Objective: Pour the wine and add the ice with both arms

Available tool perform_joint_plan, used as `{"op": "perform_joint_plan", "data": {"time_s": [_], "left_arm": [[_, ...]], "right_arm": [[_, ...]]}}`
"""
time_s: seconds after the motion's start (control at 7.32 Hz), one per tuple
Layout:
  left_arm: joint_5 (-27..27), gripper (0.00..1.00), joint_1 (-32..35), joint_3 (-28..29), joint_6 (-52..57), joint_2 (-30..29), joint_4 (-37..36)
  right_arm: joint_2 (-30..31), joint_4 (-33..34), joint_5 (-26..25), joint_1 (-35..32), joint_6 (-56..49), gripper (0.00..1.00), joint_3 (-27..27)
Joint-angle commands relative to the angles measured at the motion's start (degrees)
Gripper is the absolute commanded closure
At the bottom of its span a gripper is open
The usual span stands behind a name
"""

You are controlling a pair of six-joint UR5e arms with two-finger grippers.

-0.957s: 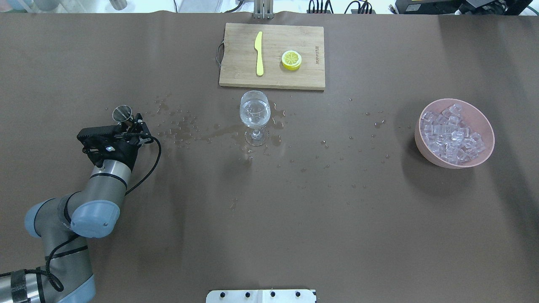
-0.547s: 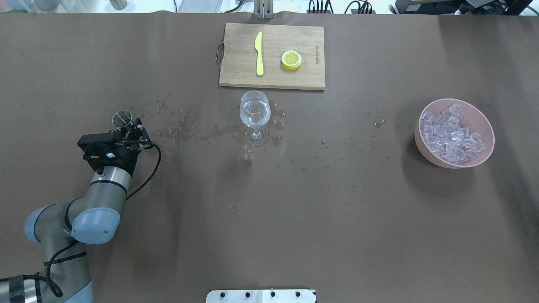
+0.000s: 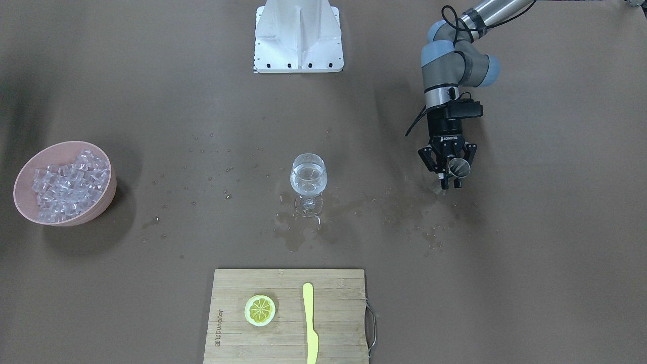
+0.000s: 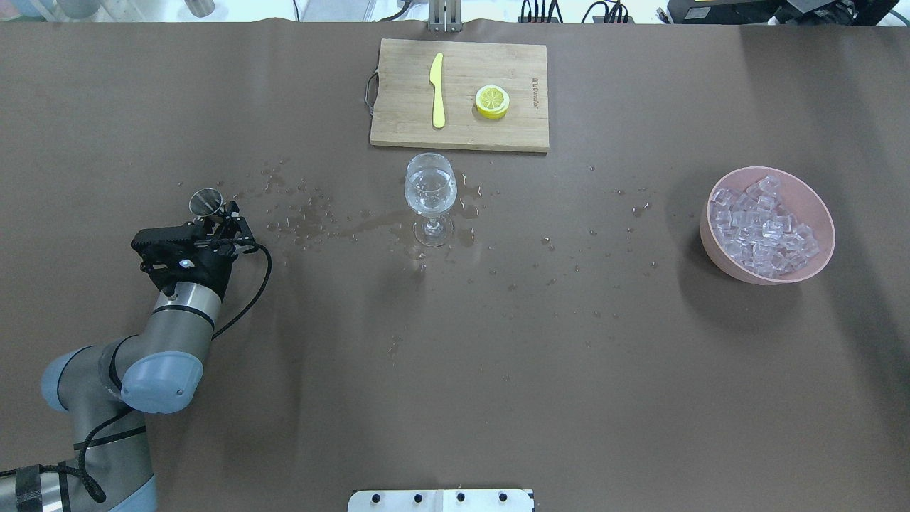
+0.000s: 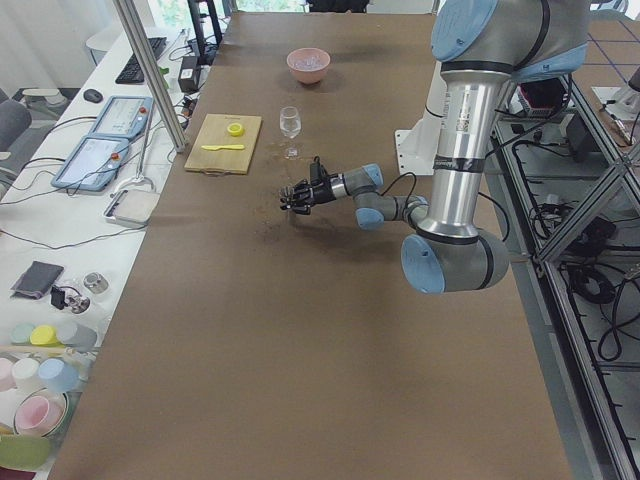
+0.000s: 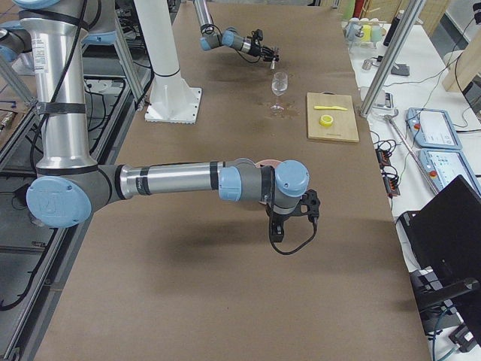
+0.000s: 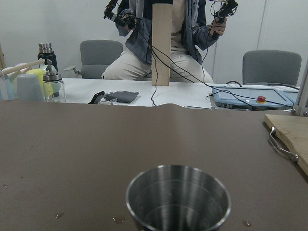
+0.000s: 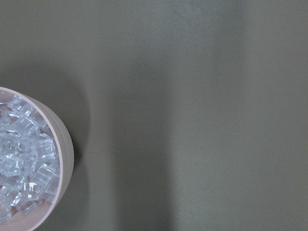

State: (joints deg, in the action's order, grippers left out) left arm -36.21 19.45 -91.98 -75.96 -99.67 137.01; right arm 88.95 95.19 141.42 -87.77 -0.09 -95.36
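Brown table covering (image 4: 498, 370) showed spilled droplets (image 4: 307, 213). Wine (image 3: 308, 183) sat in the glass (image 4: 429, 186) at centre, apparently already poured. Left gripper (image 3: 449, 185) clamped the empty steel cup (image 3: 459, 166) low and well clear of it. Ice (image 4: 762, 226) lay in the pink bowl (image 4: 705, 229). Right gripper (image 6: 301, 210) hung nearby, presumably for the ice; its opening could not be determined.

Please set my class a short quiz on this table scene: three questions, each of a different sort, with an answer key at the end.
1. Which arm's gripper is nearest the metal cup?
2. True or false: the lemon slice lies off the cutting board.
3. Where is the ice? A) in the pink bowl B) in the metal cup C) on the cutting board

Key
1. The left gripper.
2. False: the lemon slice lies on the cutting board.
3. A
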Motion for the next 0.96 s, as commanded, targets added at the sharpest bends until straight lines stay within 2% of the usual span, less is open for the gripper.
{"op": "perform_joint_plan", "data": {"time_s": [0.0, 0.27, 0.68, 0.82], "left_arm": [[0.0, 0.75, 0.0, 0.7, -0.6, 0.0, 0.4], [0.0, 0.53, -0.2, 1.7, -2.5, -0.1, 0.5], [0.0, 0.4, -0.2, 1.4, -2.2, -0.1, 0.4], [0.0, 0.14, -0.2, 1.5, -2.0, 0.0, 0.3]], "right_arm": [[0.0, 0.0, 0.0, 0.1, 0.0, 0.0, 0.0], [0.0, 0.0, 0.0, 0.1, 0.0, 0.0, 0.0], [0.0, 0.0, 0.0, 0.1, 0.0, 0.0, 0.0], [0.0, 0.0, 0.0, 0.1, 0.0, 0.0, 0.0]]}}
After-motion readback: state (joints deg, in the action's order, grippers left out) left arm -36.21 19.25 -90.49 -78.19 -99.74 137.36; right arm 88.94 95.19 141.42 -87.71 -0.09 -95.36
